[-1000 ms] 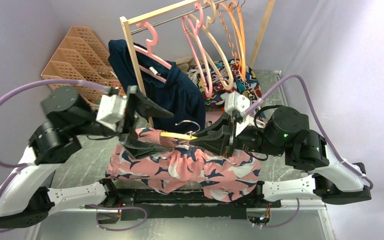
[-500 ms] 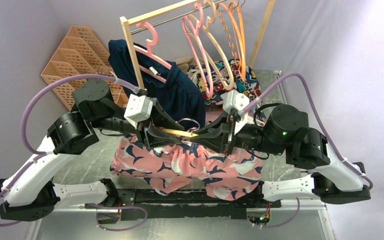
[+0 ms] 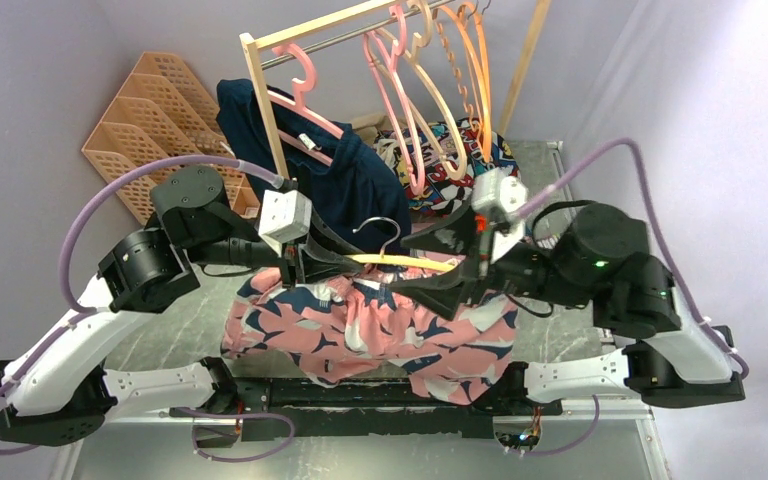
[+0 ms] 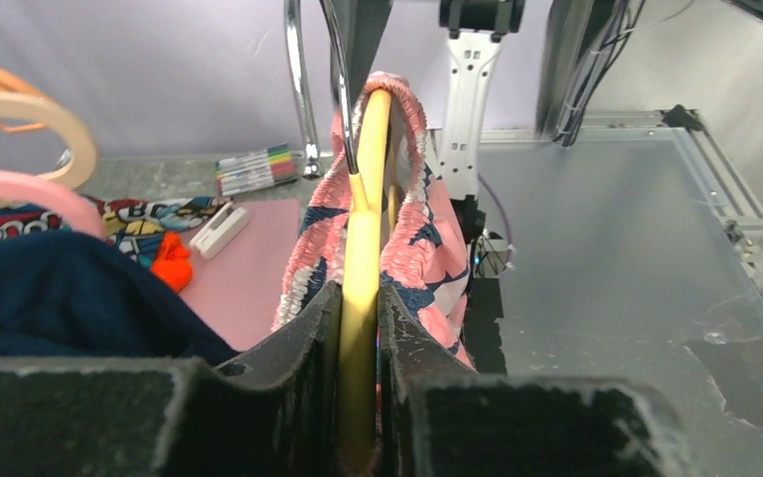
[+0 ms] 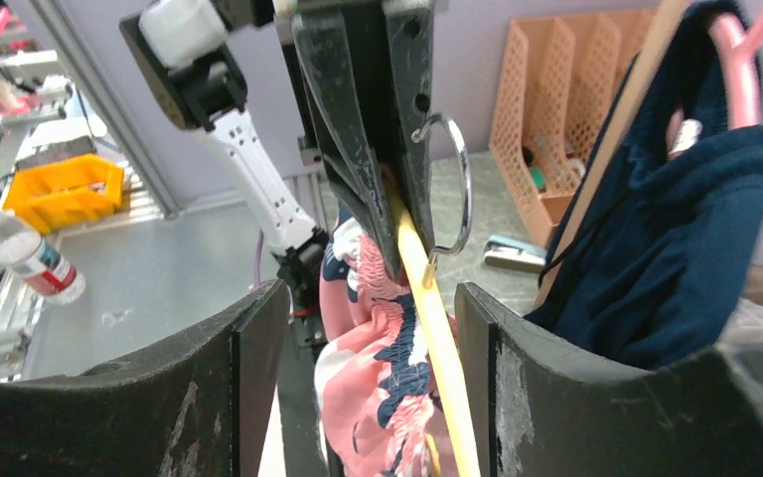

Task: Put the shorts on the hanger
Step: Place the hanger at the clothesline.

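The hanger [image 3: 370,258] is a thin pale yellow bar with a silver wire hook [image 3: 380,229], held level above the table between the two arms. The salmon-pink shorts [image 3: 380,325] with navy and white blotches hang from it, waistband bunched around the bar. My left gripper [image 3: 335,262] is shut on the hanger's left end. The left wrist view shows the yellow bar [image 4: 363,248] pinched between both pads of the left gripper [image 4: 360,293], with the shorts [image 4: 427,238] behind. My right gripper [image 5: 373,288] is open. Its fingers stand apart on either side of the hanger [image 5: 437,338] and shorts [image 5: 368,388], touching neither.
A wooden rack [image 3: 260,80] at the back carries pink and orange hangers [image 3: 400,100] and a navy garment [image 3: 360,190]. A cartoon-print cloth [image 3: 470,150] lies behind. An orange file organiser [image 3: 150,110] stands at the back left. Markers [image 4: 253,169] and a pink mat [image 4: 248,268] lie beyond the shorts.
My left gripper swung in and shut on the hanger's left end. My right gripper let go of the hanger and opened. The hanger with the shorts sits at about the same height.
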